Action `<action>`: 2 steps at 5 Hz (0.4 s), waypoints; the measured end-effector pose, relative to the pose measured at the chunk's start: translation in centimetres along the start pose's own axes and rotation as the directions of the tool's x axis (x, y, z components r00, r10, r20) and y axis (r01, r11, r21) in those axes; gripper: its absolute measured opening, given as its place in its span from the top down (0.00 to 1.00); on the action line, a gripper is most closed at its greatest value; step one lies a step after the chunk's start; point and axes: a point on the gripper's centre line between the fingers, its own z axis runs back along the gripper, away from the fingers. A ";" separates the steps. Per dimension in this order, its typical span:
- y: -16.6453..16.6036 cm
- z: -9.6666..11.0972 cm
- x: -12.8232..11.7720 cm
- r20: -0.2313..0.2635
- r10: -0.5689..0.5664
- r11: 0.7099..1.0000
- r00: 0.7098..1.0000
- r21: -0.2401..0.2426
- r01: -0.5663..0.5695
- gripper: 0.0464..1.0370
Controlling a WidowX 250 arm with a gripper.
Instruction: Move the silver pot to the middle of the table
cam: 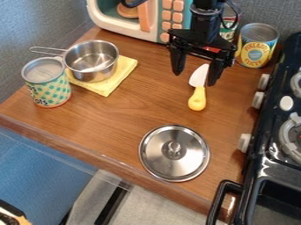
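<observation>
The silver pot point(92, 70) sat on a yellow cloth point(122, 74), well apart from the pincer point(196, 78), which hung spread above the surface point(111, 121) near a knife point(197, 100). Upright and shiny, the pot had an open top and a thin, looped metal handle.

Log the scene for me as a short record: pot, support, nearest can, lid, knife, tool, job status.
pot: silver, upright, uncovered, handle toward the view's left
support: yellow cloth on the wooden table
nearest can: dotted can, upright beside the pot; contact unclear
lid: silver, flat, knob up, near the table's front edge
knife: yellow handle, pale blade, lying on the table
tool: open, empty, above the table by the knife
job status: pot not yet at the table's middle
</observation>
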 end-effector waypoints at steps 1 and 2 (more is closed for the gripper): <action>0.0 -1.4 -0.3 -0.039 0.001 1.000 0.999 -0.001 -0.001 0.04; 1.8 -1.7 -0.1 -0.038 0.041 0.999 0.998 -0.022 -0.042 0.04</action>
